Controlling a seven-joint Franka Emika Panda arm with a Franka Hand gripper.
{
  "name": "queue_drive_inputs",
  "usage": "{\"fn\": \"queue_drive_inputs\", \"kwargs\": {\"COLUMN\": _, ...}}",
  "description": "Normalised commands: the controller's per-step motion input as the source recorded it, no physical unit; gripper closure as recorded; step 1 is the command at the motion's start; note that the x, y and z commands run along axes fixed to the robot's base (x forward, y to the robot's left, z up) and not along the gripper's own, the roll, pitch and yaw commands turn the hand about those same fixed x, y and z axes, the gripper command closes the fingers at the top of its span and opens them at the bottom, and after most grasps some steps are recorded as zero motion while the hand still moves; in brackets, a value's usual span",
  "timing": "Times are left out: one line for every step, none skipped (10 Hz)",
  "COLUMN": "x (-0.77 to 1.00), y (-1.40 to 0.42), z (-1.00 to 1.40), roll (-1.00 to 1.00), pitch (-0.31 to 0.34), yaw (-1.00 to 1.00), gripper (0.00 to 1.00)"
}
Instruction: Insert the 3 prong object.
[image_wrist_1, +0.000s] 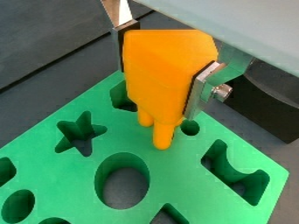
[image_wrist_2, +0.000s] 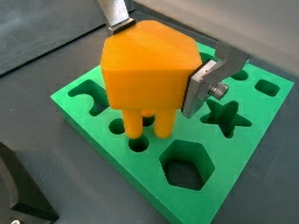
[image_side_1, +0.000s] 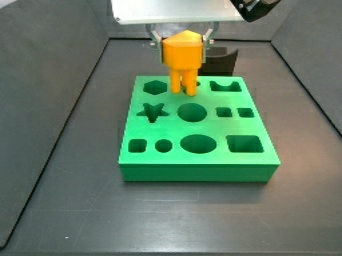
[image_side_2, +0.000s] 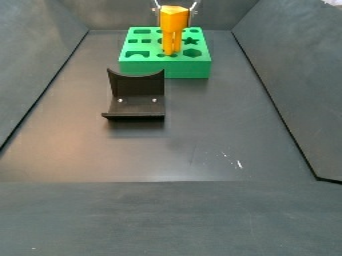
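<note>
My gripper (image_wrist_2: 149, 63) pinches the 3 prong object (image_wrist_2: 145, 74) between its fingers (image_wrist_2: 205, 86), upright, prongs down. The prongs touch the green board (image_side_1: 201, 160) near its far edge. The fixture (image_side_2: 135, 97) stands apart, mid-floor.

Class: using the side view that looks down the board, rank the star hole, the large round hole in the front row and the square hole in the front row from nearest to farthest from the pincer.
Pincer holds the orange piece at the board's far edge.
1. Star hole, left middle.
2. Round hole, front centre.
3. Square hole, front left.
</note>
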Motion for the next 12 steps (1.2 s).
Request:
{"fn": "queue_drive_inputs", "kwargs": {"x": 0.09, "y": 0.01, "z": -0.27, "roll": 0.16, "pitch": 0.0, "yaw": -0.31, "gripper": 1.0}}
{"fn": "queue_drive_inputs", "kwargs": {"x": 0.19, "y": 0.05, "z": -0.26, "roll": 0.18, "pitch": 0.06, "yaw": -0.58, "gripper": 1.0}}
{"fn": "queue_drive_inputs", "kwargs": {"x": 0.18, "y": 0.11, "z": -0.27, "roll": 0.16, "pitch": 0.094, "yaw": -0.69, "gripper": 1.0}}
{"fn": "queue_drive_inputs", "kwargs": {"x": 0.14, "y": 0.15, "z": -0.23, "roll": 0.14, "pitch": 0.094, "yaw": -0.72, "gripper": 1.0}}
{"fn": "queue_drive_inputs", "kwargs": {"x": 0.09, "y": 0.17, "z": -0.12, "roll": 0.08, "pitch": 0.107, "yaw": -0.77, "gripper": 1.0}}
{"fn": "queue_drive_inputs", "kwargs": {"x": 0.01, "y": 0.11, "z": -0.03, "roll": 0.04, "pitch": 0.1, "yaw": -0.85, "gripper": 1.0}}
{"fn": "queue_drive_inputs", "kwargs": {"x": 0.0, "y": 0.07, "z": 0.0, "roll": 0.02, "pitch": 0.079, "yaw": -0.9, "gripper": 1.0}}
{"fn": "queue_drive_inputs", "kwargs": {"x": 0.0, "y": 0.06, "z": -0.08, "roll": 0.05, "pitch": 0.123, "yaw": -0.88, "gripper": 1.0}}
{"fn": "queue_drive_inputs", "kwargs": {"x": 0.0, "y": 0.03, "z": -0.15, "roll": 0.1, "pitch": 0.163, "yaw": -0.85, "gripper": 1.0}}
{"fn": "queue_drive_inputs", "kwargs": {"x": 0.0, "y": 0.03, "z": -0.15, "roll": 0.1, "pitch": 0.159, "yaw": -0.85, "gripper": 1.0}}
{"fn": "queue_drive_inputs", "kwargs": {"x": 0.0, "y": 0.03, "z": -0.14, "roll": 0.09, "pitch": 0.153, "yaw": -0.86, "gripper": 1.0}}
{"fn": "queue_drive_inputs", "kwargs": {"x": 0.0, "y": 0.03, "z": -0.13, "roll": 0.09, "pitch": 0.149, "yaw": -0.86, "gripper": 1.0}}
